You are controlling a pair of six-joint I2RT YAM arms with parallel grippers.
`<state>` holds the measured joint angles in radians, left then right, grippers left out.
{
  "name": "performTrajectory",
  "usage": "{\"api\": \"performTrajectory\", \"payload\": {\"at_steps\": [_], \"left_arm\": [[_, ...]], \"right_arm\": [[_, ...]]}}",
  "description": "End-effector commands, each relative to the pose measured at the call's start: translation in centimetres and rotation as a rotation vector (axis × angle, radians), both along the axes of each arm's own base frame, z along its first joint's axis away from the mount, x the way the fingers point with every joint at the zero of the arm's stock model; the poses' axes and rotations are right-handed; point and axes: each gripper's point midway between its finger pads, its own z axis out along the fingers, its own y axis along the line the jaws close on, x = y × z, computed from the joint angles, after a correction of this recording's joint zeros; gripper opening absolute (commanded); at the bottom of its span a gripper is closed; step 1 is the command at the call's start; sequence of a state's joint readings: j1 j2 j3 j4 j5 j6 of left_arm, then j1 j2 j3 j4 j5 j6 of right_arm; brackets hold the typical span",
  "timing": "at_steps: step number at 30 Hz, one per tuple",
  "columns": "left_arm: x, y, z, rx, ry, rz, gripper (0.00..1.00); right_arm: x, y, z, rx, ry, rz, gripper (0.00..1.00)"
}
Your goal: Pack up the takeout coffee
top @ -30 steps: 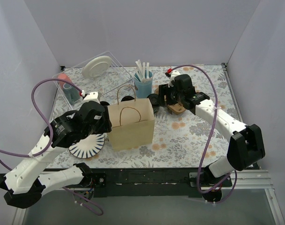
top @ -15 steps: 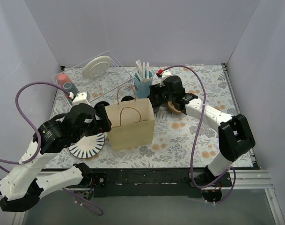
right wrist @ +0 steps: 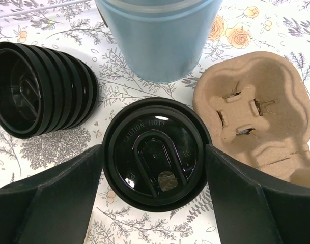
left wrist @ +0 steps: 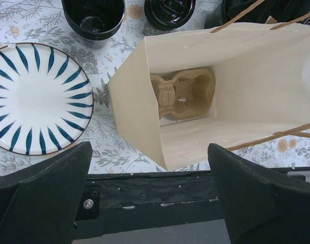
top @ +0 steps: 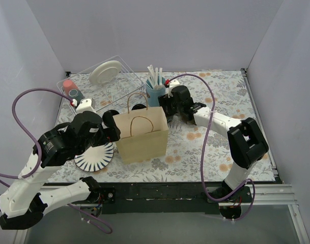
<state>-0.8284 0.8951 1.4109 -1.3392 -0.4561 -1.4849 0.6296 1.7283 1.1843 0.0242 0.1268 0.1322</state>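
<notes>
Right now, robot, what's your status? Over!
Left tool open over the open paper bag. Right tool open, straddling the takeout coffee, not packed yet. Blue cup, stacked black cups, pulp cup carrier crowd around it.

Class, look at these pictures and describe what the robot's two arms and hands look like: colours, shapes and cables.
The left arm and right arm are built alike, with white link shells joined by bulky black joint housings. A purple cable loops loosely along each arm. The left hand and right hand are black, each with two broad, flat, matte fingers.
</notes>
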Motion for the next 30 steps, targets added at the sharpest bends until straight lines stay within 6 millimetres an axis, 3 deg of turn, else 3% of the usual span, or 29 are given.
{"api": "performTrajectory", "payload": {"at_steps": [1,11,17,23,27,28,30], "left_arm": [[-0.2,0.8,0.2,0.03,0.003,0.013,0.98],[0.0,1.2,0.3,0.051,-0.01,0.024,0.98],[0.3,1.6,0.2,0.045,-0.019,0.061,0.98],[0.7,1.7,0.7,0.057,-0.04,0.065,0.98],[0.9,1.5,0.8,0.057,-0.048,0.064,0.98],[0.9,1.4,0.9,0.053,-0.051,0.06,0.98],[0.9,1.3,0.9,0.052,-0.053,0.056,0.98]], "right_arm": [[1.7,0.7,2.1,0.006,-0.079,-0.032,0.86],[0.8,0.2,1.6,-0.033,-0.054,-0.044,0.71],[-1.0,-0.9,2.2,-0.042,-0.022,-0.041,0.66],[-3.8,-2.5,3.3,-0.025,0.004,-0.04,0.65],[-6.2,-3.6,2.6,0.002,0.038,-0.035,0.64],[-7.1,-4.3,1.6,-0.009,0.063,-0.041,0.64],[-8.4,-5.0,1.8,0.012,0.073,-0.052,0.64]]}}
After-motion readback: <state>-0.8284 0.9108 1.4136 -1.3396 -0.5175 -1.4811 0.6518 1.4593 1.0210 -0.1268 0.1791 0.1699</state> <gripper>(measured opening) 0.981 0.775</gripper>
